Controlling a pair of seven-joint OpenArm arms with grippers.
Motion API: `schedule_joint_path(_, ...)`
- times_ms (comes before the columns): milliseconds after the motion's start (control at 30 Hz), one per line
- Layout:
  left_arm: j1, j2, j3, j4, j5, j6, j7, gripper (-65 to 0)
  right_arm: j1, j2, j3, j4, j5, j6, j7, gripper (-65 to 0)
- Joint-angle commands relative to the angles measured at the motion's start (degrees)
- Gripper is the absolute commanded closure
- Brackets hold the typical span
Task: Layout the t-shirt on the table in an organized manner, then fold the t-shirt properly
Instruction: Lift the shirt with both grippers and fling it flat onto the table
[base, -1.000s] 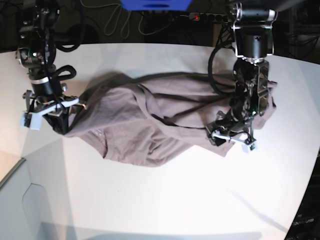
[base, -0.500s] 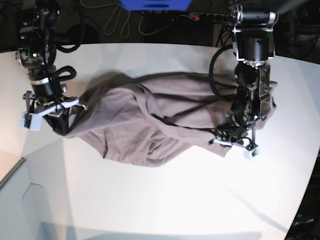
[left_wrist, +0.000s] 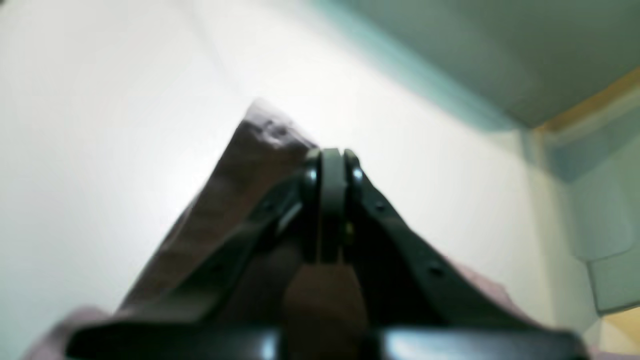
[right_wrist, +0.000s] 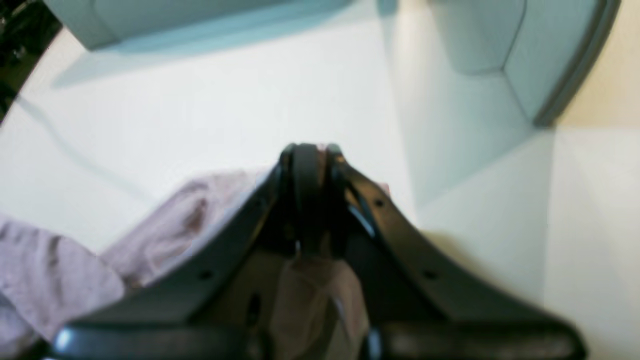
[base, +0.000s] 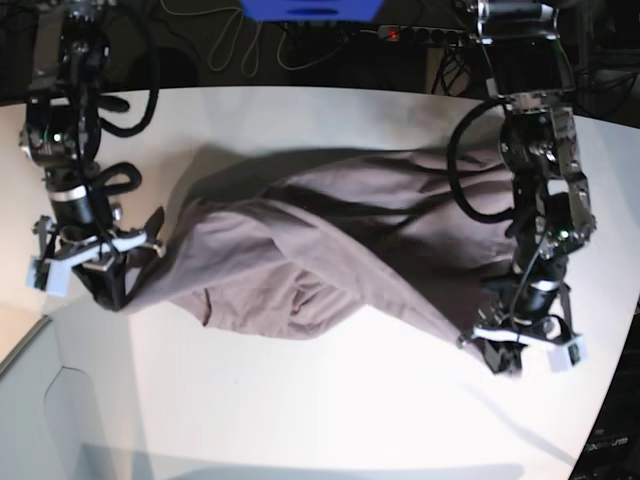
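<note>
The mauve-brown t-shirt hangs stretched and wrinkled between my two grippers, low over the white table. My left gripper, on the base view's right, is shut on a shirt corner near the front right. In the left wrist view the shut left gripper pinches the shirt fabric. My right gripper, on the base view's left, is shut on the shirt's other end. In the right wrist view the right gripper holds the shirt cloth, which bunches to its left.
A blue object, a power strip and cables lie beyond the table's far edge. A grey panel sits off the table's front left edge. Bare tabletop lies in front of the shirt.
My left gripper has moved forward and to the base view's right, dragging its shirt corner with it. My right gripper has shifted slightly left and forward. The shirt is stretched wider.
</note>
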Motion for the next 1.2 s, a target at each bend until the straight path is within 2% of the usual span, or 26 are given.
schedule_joint_path(0,-1.4,-0.7,-0.2,2.2,-0.3,-0.3,-1.4,0.0,1.8,0.6,0.3,1.0,0.4,0.6,2.2,0.0)
schedule_joint_path(167,-3.9,-1.2,-1.2,9.9,0.0,-0.3,-1.4,0.0,8.1,0.4,0.3,1.6,0.4,0.6,2.2,0.0)
schedule_joint_path(333,-6.3,-4.4,-5.3,19.5,0.0,-0.2,-0.8,0.0,11.2,0.2,0.9,4.6,0.4,0.6,2.2,0.0)
schedule_joint_path(467,-6.6,-7.7,-6.7,21.2,-0.5,-0.2,-1.4,0.0,12.3,-1.0,1.5,7.1,0.5,0.6,3.1,0.0)
schedule_joint_path(633,-6.4,-7.8,-10.0,19.7,-4.4,-0.6,-1.4,0.0,11.4,-3.2,1.2,6.9,0.4,0.6,8.3,0.0)
schedule_joint_path(767,-3.0,-7.8,-6.8,15.3,-7.5,-0.7,-1.4,-1.0,8.7,-4.6,1.1,5.6,0.4,0.6,9.8,0.0)
schedule_joint_path(833,-2.3,-7.8,-3.6,11.1,-8.2,-0.7,-1.4,-6.2,7.5,-5.2,1.1,4.8,0.4,0.6,10.4,0.0)
schedule_joint_path(867,-2.5,-7.7,-1.9,8.2,-8.2,-0.7,-1.4,-10.8,7.0,-5.2,1.1,4.5,0.4,0.6,10.4,0.0)
schedule_joint_path(967,-4.7,-6.2,2.9,-2.9,-8.1,-0.7,-1.5,-28.6,4.9,-5.4,1.1,4.0,0.4,0.6,10.4,0.0)
schedule_joint_path(1067,-7.6,-3.9,4.2,-13.0,-8.0,-0.7,-1.5,-42.6,3.9,-5.4,1.2,3.2,0.4,0.6,10.4,0.0)
schedule_joint_path(1167,-10.2,-1.0,4.4,-21.3,-7.6,-0.7,-1.5,-47.8,3.1,-5.2,1.3,2.7,0.3,0.6,10.2,0.0)
